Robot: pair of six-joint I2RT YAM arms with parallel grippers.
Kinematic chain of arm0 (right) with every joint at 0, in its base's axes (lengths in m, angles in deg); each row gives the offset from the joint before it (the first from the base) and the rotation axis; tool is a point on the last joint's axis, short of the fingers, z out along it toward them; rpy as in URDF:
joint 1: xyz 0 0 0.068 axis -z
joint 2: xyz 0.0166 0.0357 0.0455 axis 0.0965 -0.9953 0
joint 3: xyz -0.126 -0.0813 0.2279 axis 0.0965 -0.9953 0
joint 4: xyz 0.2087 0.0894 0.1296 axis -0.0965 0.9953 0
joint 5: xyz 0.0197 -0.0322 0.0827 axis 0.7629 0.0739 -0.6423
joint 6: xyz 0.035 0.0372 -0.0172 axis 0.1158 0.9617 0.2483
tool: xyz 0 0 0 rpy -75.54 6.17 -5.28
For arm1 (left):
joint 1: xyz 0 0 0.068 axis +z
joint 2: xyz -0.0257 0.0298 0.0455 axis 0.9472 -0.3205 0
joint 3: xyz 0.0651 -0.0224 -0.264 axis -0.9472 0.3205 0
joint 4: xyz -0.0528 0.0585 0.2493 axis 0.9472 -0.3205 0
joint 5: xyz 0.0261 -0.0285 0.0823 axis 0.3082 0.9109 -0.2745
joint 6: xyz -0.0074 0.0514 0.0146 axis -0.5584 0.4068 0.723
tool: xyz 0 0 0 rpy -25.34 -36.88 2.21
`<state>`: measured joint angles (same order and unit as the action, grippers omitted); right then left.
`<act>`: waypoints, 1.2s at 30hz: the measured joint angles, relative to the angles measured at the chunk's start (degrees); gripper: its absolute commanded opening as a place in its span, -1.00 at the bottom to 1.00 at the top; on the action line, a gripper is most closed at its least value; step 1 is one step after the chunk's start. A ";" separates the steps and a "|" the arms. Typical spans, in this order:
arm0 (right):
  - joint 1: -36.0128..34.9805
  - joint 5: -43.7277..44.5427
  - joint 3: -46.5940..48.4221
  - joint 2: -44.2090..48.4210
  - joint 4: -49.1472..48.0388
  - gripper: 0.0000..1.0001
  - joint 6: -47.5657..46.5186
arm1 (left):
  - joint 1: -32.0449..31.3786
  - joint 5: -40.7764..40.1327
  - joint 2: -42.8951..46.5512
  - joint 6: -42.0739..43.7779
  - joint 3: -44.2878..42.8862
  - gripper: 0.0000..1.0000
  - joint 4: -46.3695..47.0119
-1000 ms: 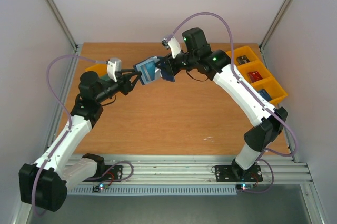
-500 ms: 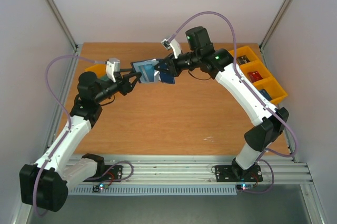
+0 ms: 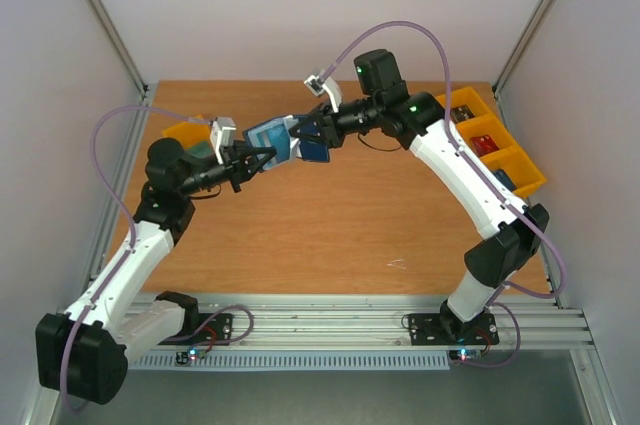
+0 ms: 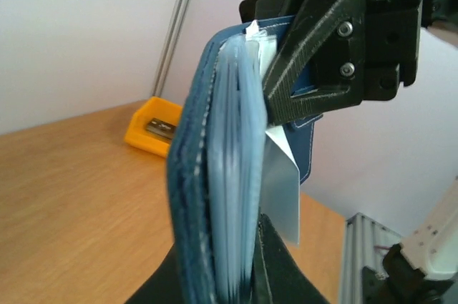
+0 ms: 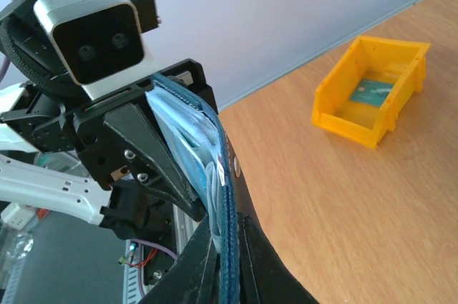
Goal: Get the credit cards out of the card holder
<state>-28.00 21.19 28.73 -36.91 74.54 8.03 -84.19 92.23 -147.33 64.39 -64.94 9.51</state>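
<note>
The left gripper (image 3: pixel 262 156) is closed on the pale grey-blue inner sleeves of the card holder (image 3: pixel 276 137), its black fingers (image 5: pixel 147 157) pressed against the stack. The right gripper (image 3: pixel 304 134) is clamped tight on the dark navy cover at the other side. The holder hangs in the air between the two, above the far middle of the table (image 3: pixel 330 230) and touching nothing else.

No writing on the holder can be read. The navy cover shows only pale stitching along its edge. A greenish card (image 5: pixel 371 91) lies flat in a yellow bin (image 5: pixel 342 119) on the table's far left, and its print is too small to make out.

From above, the holder is spread open, its long axis running left to right from one gripper to the other. The sleeves face the left arm and the navy flap faces the right. It is held on edge, not flat, and the left wrist view looks straight along the sleeve edges. A pale sheet (image 4: pixel 281 182) sticks out beside the right gripper's finger. Whether it is a sleeve or a card cannot be told.
</note>
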 measured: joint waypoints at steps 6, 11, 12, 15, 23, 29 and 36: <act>1.20 3.74 -0.94 0.96 -0.28 -0.47 1.66 | 0.02 -2.78 0.17 1.46 0.07 -0.99 -2.43; 4.46 20.65 -0.72 0.96 2.84 -0.44 4.83 | -1.62 -16.22 0.33 11.65 -0.09 -1.00 -12.70; 4.92 24.09 -0.44 0.76 4.13 -0.42 5.20 | -2.45 -19.76 0.31 15.26 -0.13 -1.00 -14.84; 5.35 30.56 -0.11 0.50 6.82 -0.37 5.75 | -6.05 -32.83 -0.15 31.36 -0.07 -0.99 -21.20; -0.92 24.90 -6.23 2.89 1.99 -0.39 4.83 | -7.78 -54.93 -2.93 66.29 1.57 -0.99 -24.06; -5.66 10.27 -9.42 2.54 -11.02 -0.53 9.84 | -8.15 -55.49 -3.48 62.36 -4.35 -0.99 -30.21; -5.81 5.51 -9.64 0.17 -22.10 -0.67 17.84 | -8.35 -51.23 -3.48 45.55 -7.52 -1.00 -33.18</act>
<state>-33.82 26.69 19.09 -36.74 52.45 25.86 -92.54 41.00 -150.81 109.94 -72.46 -23.67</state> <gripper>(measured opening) 0.186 0.122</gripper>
